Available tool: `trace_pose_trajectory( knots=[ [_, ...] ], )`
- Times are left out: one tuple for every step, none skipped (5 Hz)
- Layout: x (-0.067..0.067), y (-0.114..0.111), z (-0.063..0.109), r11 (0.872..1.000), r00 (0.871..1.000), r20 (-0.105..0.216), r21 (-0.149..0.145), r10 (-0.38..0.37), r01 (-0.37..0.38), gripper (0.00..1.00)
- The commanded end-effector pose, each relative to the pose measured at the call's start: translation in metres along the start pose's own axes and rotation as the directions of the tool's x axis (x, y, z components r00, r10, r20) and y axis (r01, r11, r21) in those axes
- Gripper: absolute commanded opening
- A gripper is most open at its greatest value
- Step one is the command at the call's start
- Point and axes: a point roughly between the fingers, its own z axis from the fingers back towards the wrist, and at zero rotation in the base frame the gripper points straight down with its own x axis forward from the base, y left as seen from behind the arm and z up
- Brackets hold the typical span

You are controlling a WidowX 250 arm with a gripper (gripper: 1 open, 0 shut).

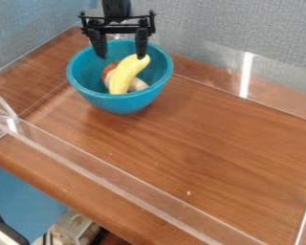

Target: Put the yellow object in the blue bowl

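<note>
A yellow toy banana lies inside the blue bowl at the back left of the wooden table. It leans on something red and something pale at the bowl's bottom. My gripper hangs just above the bowl's far rim. Its two dark fingers stand wide apart with nothing between them, and the banana sits below them, its upper end at the tip of the right one.
Clear acrylic walls ring the wooden table top. A grey-blue wall stands behind the bowl. The table's front edge drops off at the lower left.
</note>
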Motion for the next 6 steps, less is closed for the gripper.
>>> trace_pose_trajectory(
  knots=[
    [0.007,0.001,0.019,0.999,0.997,0.065,0.006,0.047,-0.048,1.0],
    [0.002,0.004,0.015,0.995,0.993,0.06,0.024,0.098,-0.1,1.0],
    [0.001,0.004,0.005,0.995,0.994,0.052,0.035,0.092,-0.094,1.0],
    [0.0,0.004,-0.004,0.995,0.995,0.044,0.046,0.084,-0.086,1.0],
    [-0.006,0.003,-0.011,0.988,0.989,0.043,0.062,0.142,-0.144,1.0],
    [-0.011,0.002,-0.011,0.977,0.979,0.048,0.067,0.201,-0.204,1.0]
  ],
)
